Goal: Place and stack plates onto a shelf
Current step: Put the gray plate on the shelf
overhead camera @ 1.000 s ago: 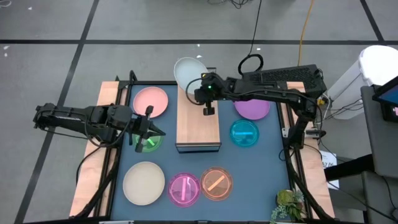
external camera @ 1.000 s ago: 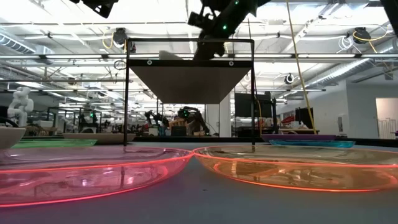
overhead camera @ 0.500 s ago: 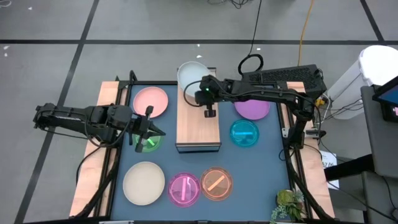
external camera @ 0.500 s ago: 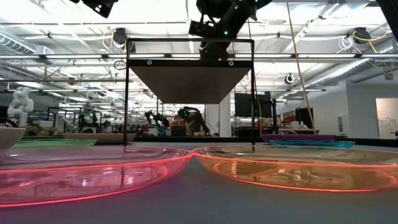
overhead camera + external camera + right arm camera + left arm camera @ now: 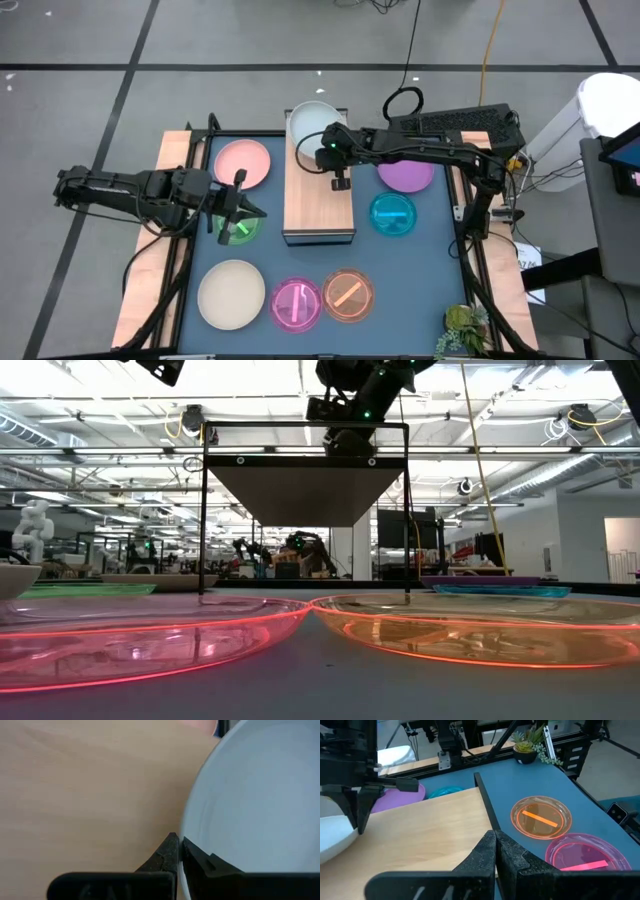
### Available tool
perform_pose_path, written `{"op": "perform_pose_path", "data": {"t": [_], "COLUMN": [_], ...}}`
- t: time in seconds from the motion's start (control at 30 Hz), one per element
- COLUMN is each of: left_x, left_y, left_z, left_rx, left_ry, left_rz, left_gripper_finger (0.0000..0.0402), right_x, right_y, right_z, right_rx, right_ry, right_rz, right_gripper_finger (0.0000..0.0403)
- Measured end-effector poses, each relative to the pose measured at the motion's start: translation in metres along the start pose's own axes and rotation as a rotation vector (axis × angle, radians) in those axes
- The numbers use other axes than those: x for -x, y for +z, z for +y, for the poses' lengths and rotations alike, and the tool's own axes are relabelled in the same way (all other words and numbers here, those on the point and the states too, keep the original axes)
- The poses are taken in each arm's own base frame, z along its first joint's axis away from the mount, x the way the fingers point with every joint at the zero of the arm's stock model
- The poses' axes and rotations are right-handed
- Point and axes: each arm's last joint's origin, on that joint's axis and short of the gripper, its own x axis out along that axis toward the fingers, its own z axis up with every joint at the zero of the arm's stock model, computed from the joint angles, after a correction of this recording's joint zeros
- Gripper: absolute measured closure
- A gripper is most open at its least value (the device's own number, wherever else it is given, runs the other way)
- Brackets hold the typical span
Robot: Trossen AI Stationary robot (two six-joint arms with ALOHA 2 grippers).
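Observation:
The pale blue-white plate (image 5: 312,120) sits tilted over the far end of the light-wood shelf (image 5: 320,200). My right gripper (image 5: 323,144) is shut on it and also shows in the left wrist view (image 5: 356,820). My left gripper (image 5: 255,211) hovers shut and empty above the green plate (image 5: 236,230), left of the shelf. On the blue table lie the salmon pink (image 5: 243,163), purple (image 5: 405,176), teal (image 5: 393,214), cream (image 5: 231,293), magenta (image 5: 297,303) and orange (image 5: 348,294) plates. My right gripper pinches the pale plate's rim (image 5: 186,851) between its two fingers, on the side nearest the shelf's middle. The fingers slant down toward the table's left side. The plate tilts out beyond the fingers, low over the shelf's far end; whether it rests on the wood I cannot tell.
Wooden side boards (image 5: 140,290) flank the table left and right. A small plant (image 5: 462,328) stands at the near right corner. The shelf's top in front of the right gripper is bare wood (image 5: 90,795).
My right gripper has tipped further downward and sunk slightly, still shut on the pale plate. The plate has come down and flattened over the shelf's far end, so its edge no longer shows above the shelf in the low view.

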Motion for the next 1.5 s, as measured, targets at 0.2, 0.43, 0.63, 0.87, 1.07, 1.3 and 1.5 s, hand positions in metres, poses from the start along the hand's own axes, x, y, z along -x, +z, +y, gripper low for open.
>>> {"op": "perform_pose_path", "data": {"t": [0.2,0.43,0.63,0.87,1.07,1.3,1.5], "left_x": [0.0,0.0,0.0,0.0,0.0,0.0,0.0], "left_y": [0.0,0.0,0.0,0.0,-0.0001,-0.0001,-0.0002], "left_z": [0.0,0.0,-0.0001,-0.0001,0.0,-0.0001,-0.0001], "left_rx": [0.0,0.0,0.0,0.004,0.008,0.008,0.008], "left_ry": [0.0,0.0,0.0,0.0,0.0,-0.001,-0.001], "left_rz": [0.0,0.0,0.001,0.001,0.001,0.001,0.002], "left_gripper_finger": [0.0398,0.0398,0.0398,0.0398,0.0398,0.0398,0.0398], "right_x": [0.0012,0.0012,0.0012,0.0012,0.0011,0.0018,0.008], "right_y": [0.0034,0.004,0.0042,0.0041,0.0037,0.0031,0.0066], "right_z": [0.0076,0.0067,0.0068,0.0067,0.0057,0.0045,0.0098], "right_rx": [0.08,0.09,0.086,0.085,0.083,0.071,0.03], "right_ry": [0.016,0.01,0.01,0.007,-0.002,-0.06,-0.052], "right_rz": [-0.001,-0.009,-0.009,-0.008,-0.003,0.031,0.017], "right_gripper_finger": [0.0403,0.0403,0.0403,0.0375,0.0343,0.0335,0.0336]}}
